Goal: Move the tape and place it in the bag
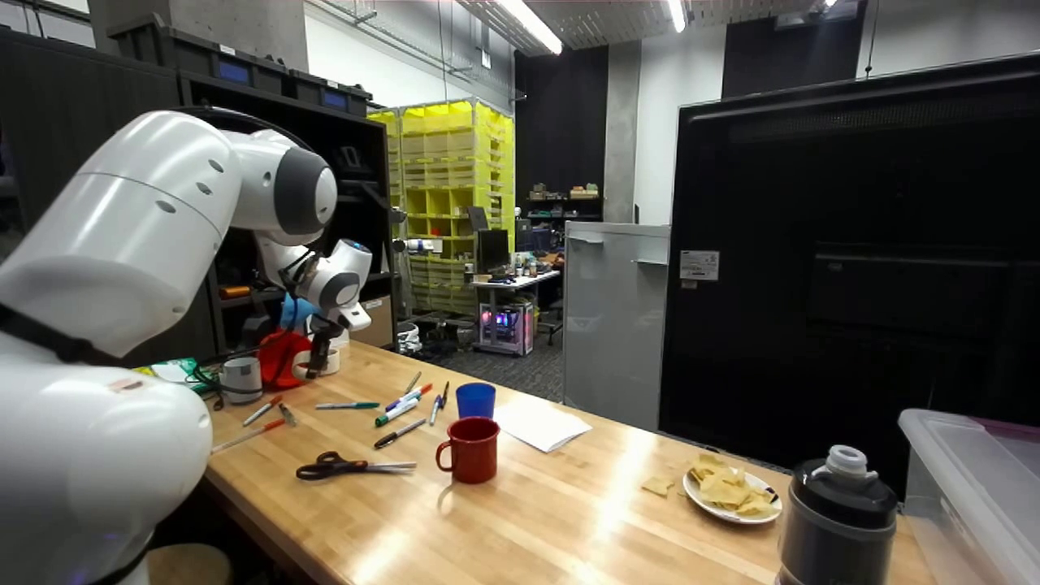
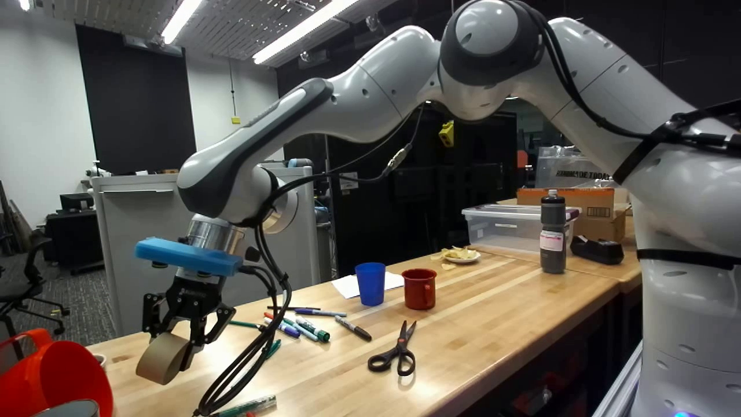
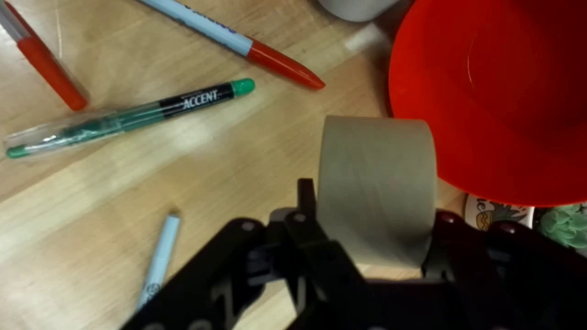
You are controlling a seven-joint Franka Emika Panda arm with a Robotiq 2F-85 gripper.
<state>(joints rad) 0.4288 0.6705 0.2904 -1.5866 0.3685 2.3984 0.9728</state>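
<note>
Nearby, loose pens [image 2: 320, 313] between tape [image 2: 159, 362] and scissors [image 2: 400, 346].

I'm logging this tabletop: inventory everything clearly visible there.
tape: one, tan, in claw
bag: one, red, near tape
cup: one, grey, near bag
succulent: one, green, near bag
tumbler: one, blue, near paper
paper: count unclear, white, near tumbler
red mug: one, red, near tumbler
scissors: one, black-handled, near red mug
pens and markers: several, mixed, scattered
plate: one, white, under chips
chips: several, yellow, mostly on plate
bottle: one, grey, near bin
bin: one, clear, near bottle
tape dispenser: one, black, near bottle
claw: one, black, gripping tape
arm: one, white, over table
</note>
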